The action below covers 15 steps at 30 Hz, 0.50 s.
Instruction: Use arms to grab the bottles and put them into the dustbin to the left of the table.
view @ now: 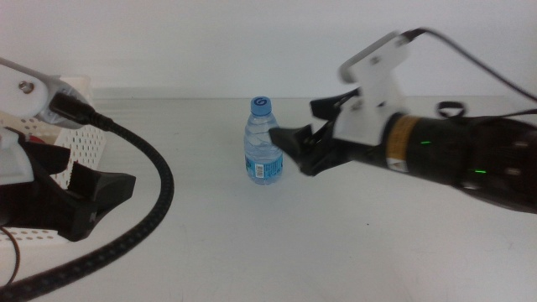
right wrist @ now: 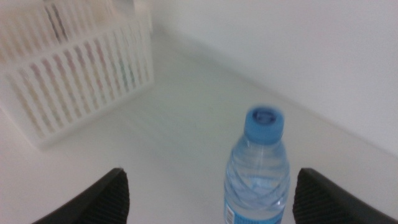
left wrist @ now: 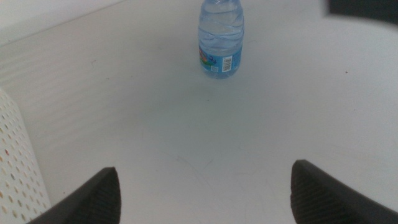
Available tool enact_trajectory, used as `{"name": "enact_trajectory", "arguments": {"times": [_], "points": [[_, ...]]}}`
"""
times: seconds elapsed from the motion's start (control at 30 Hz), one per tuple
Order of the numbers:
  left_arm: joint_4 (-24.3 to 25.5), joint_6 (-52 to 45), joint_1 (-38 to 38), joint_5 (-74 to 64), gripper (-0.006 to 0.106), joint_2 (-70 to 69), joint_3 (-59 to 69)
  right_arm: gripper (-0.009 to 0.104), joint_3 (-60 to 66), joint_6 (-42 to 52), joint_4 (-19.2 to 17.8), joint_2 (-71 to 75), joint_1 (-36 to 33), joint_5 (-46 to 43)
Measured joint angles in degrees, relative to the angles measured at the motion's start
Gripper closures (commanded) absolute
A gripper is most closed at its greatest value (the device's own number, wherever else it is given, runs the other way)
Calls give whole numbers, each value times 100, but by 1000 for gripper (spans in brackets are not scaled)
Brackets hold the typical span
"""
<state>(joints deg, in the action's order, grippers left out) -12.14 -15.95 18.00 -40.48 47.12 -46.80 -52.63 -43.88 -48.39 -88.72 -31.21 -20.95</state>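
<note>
A small clear water bottle point(view: 263, 141) with a blue cap stands upright on the white table point(view: 336, 243), near the middle. It also shows in the left wrist view as the bottle point(left wrist: 221, 37) and in the right wrist view as the bottle point(right wrist: 259, 168). My right gripper point(view: 306, 144) is open just to the bottle's right, jaws spread, nothing held; the same right gripper point(right wrist: 211, 199) frames the bottle. My left gripper point(view: 88, 197) hovers open at the left, by the dustbin point(view: 80, 134); the left gripper point(left wrist: 202, 193) is empty.
The white perforated dustbin point(right wrist: 81, 74) sits at the table's left, with coloured shapes dimly showing through its walls. A thick black cable point(view: 151, 210) loops from the left arm across the lower left. A white wall runs behind the table.
</note>
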Motion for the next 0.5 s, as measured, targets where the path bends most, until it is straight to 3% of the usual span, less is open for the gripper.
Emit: {"name": "enact_trajectory", "arguments": {"times": [0.13,0.43,0.5], "points": [[0,0,0,0,10,0,0,9,290,-761,-442,924,0,175],[0,0,0,0,10,0,0,11,616,-3286,-2629,2237,0,359],[0,0,0,0,10,0,0,12,791,-3651,-2844,2481,0,388]]}}
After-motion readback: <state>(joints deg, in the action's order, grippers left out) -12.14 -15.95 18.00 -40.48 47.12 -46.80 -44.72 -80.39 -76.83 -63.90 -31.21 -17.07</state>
